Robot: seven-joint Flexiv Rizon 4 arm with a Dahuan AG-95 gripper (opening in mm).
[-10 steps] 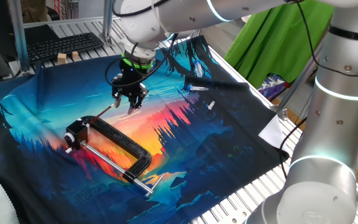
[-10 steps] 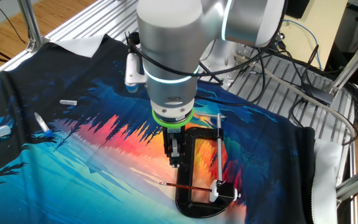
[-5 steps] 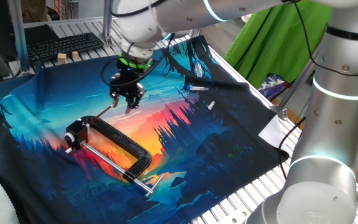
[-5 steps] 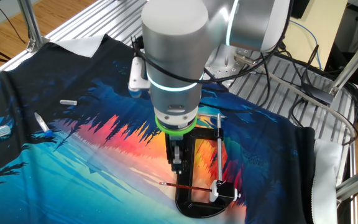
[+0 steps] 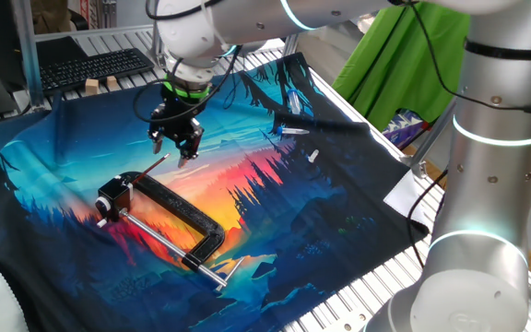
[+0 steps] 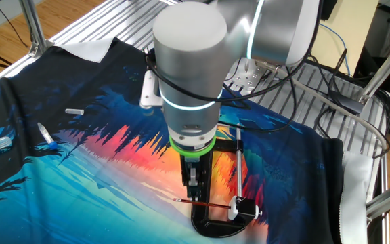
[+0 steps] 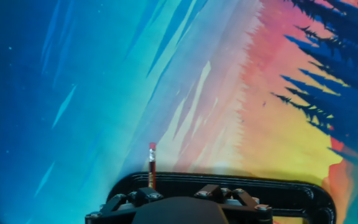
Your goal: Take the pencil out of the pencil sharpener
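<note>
The pencil (image 6: 202, 203) is seen lying across the near end of the black clamp (image 6: 217, 224) on the printed cloth (image 5: 339, 212), its tip near the small black pencil sharpener (image 5: 111, 197). The gripper (image 5: 177, 141) is held above it, empty; the jaws are parted.

Thin reddish pencil (image 6: 200, 203) flat across clamp (image 6: 217, 224).

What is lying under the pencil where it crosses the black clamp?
The pencil lies across the black clamp frame, its free end over the printed cloth. Its other end runs to the pencil sharpener by the clamp's rod. The tip inside is hidden. The pincer hangs above, not touching.
</note>
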